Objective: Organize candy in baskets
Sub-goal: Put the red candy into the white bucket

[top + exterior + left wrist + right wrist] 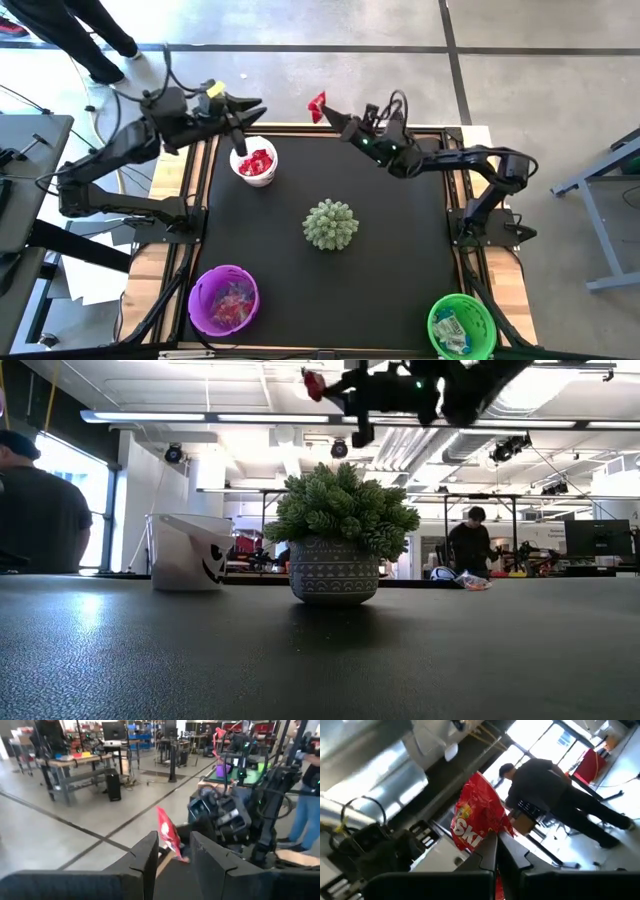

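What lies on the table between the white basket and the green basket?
In the high view, the spiky green ball sits between the white basket and green basket.

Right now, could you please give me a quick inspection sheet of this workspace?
Surface: black mat on a wood-edged table, bare between items.
Job's things: white basket holds red candy; purple basket holds mixed sweets; green basket holds blue-and-silver ones; one red candy packet is held aloft.
Clutter: spiky green potted plant at mid-table.
Grippers: right gripper shut on the red candy packet past the far edge; left gripper open, above the white basket's far side.
Cables: wires loop along the right arm.
Surroundings: people stand beyond the table.
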